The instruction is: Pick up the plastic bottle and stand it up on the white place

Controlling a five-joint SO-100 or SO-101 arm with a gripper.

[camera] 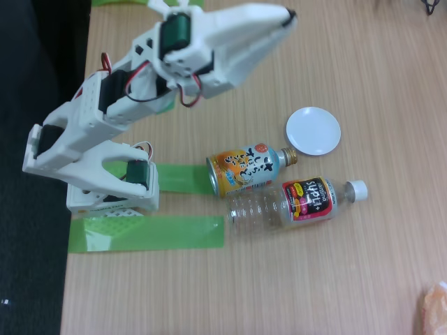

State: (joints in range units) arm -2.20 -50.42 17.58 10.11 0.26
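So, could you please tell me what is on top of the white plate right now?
Nothing rests on the white plate; its whole surface shows bare. The plastic bottle lies on its side on the table, apart from the plate.

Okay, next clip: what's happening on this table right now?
Nothing is held yet. The white arm's gripper hangs raised at the top of the fixed view, fingers together, clear of everything. The plastic bottle lies on its side beside the orange bottle-can, also lying down. The white plate sits bare just above them.
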